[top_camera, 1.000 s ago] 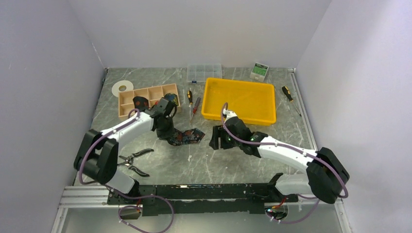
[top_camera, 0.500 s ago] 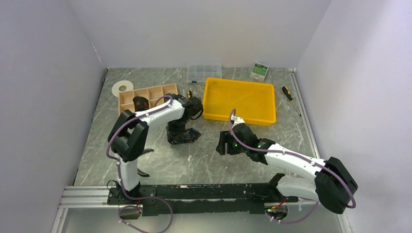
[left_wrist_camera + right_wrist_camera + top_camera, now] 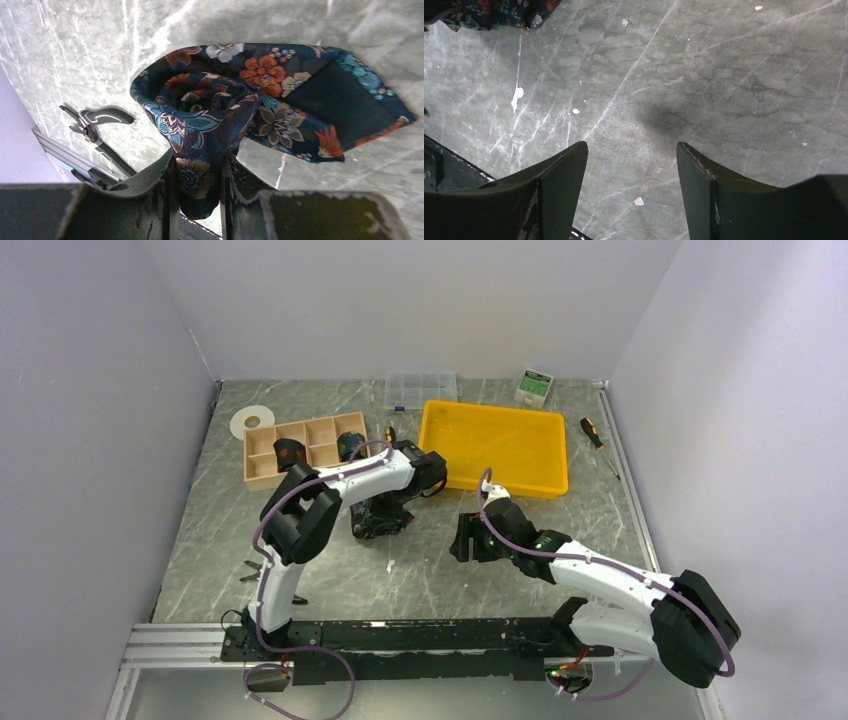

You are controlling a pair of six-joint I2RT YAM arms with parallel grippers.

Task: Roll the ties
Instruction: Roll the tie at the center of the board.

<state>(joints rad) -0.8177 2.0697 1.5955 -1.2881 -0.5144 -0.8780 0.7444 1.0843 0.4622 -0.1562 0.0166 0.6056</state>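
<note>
Left claw [image 3: 196, 167] is pinched narrow on the tie [image 3: 260, 95]: both fingers [image 3: 162, 192] press on a fold of the floral fabric hanging between them. The tie is partly coiled. The spiral sits right at the claw tips at 12 o'clock in the left wrist view, and the wide pointed end lies flat on the tabletop [image 3: 350, 30] out toward 2–3 o'clock, with the plain dark lining showing. From the top view the tie is mid-tabletop under the left wrist, at 7 o'clock of the yellow tray [image 3: 432, 440] and at 5 o'clock of the wooden divider box [image 3: 262, 455]. Right claw [image 3: 631, 150] is spread wide with nothing in it, hovering over bare marble. The tie is well apart from it at 9 o'clock in the top view, and only its edge shows at 10–11 o'clock in the right wrist view. The pliers [image 3: 95, 122] lie on the tabletop at 8–9 o'clock of the coil, not touching it. Two dark coils [image 3: 290, 453] sit in separate compartments of the divider box. They look like rolled ties, but they are too small in frame to confirm.
</note>
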